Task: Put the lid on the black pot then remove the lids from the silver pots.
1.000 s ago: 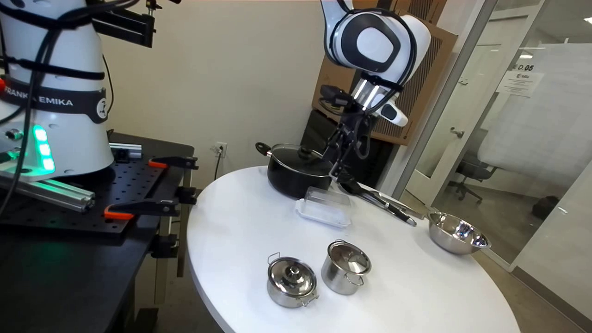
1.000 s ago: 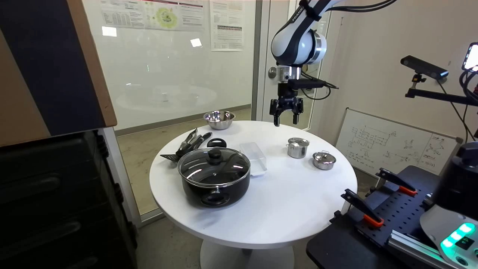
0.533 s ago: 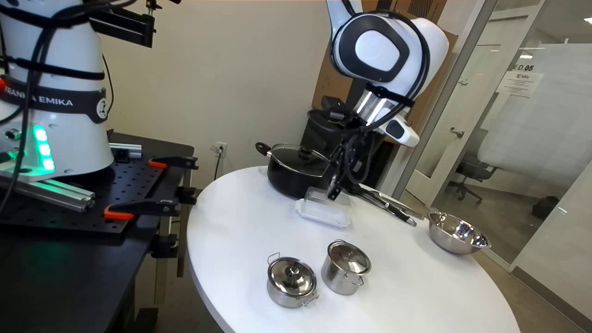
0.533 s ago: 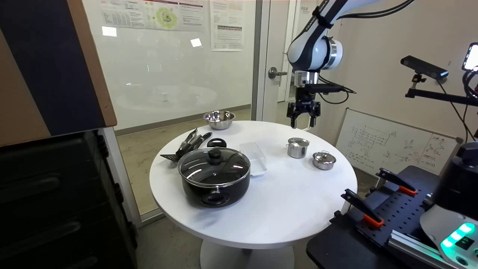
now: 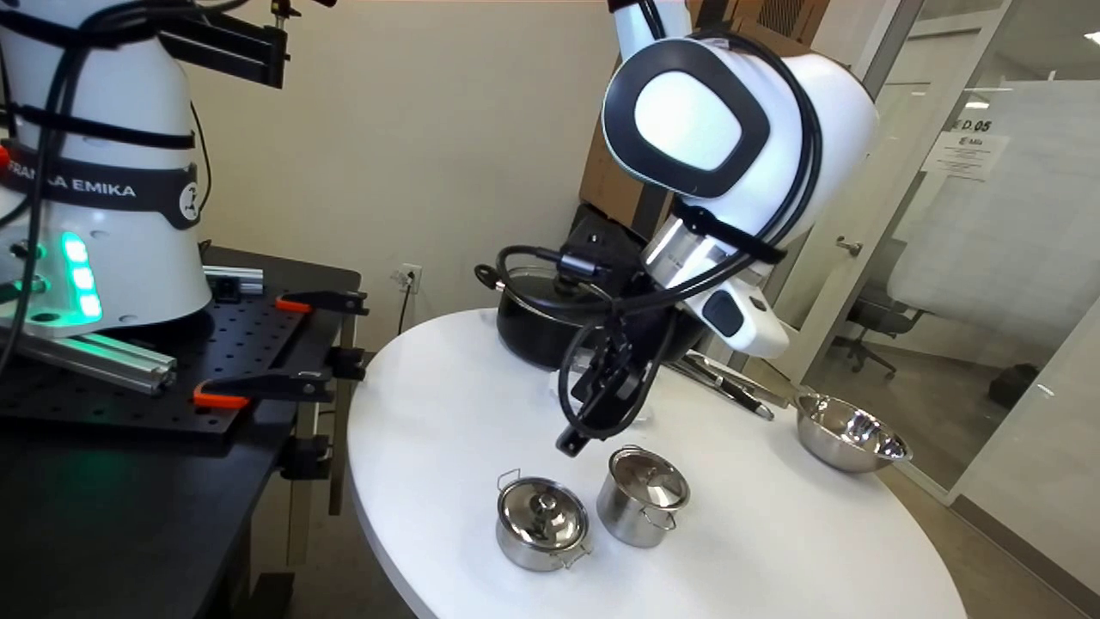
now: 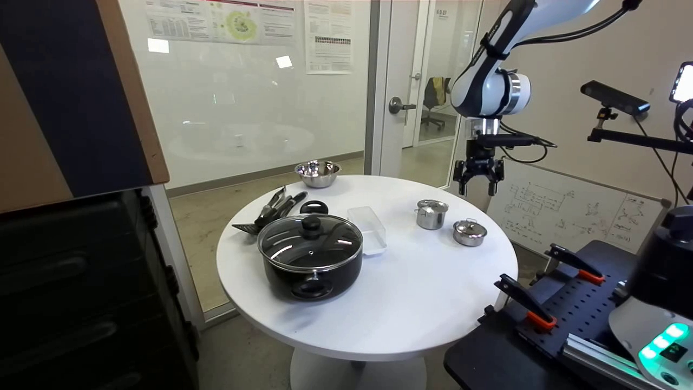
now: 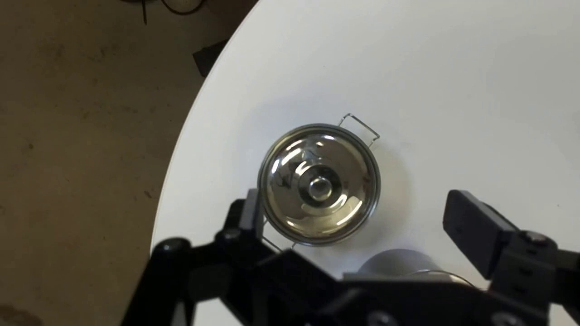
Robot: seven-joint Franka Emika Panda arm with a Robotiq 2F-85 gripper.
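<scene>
Downward wrist view, table (image 6: 406,287) in all

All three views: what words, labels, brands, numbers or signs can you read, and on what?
"FRANKA EMIKA", one letter partly covered: robot base
"D.05", anything before it unclear: glass panel
Too small or blurred: sheet below it, round emblem on the base, posters, writing on the whiteboard, lettering on the arm, sign near the door.
Wrist view: none I can read.

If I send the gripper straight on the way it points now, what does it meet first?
Probably the small steel lid on the shorter silver pot. The wrist view shows it between the open fingers, nearer one, which might touch its edge first. Depth is hard to judge.
</scene>
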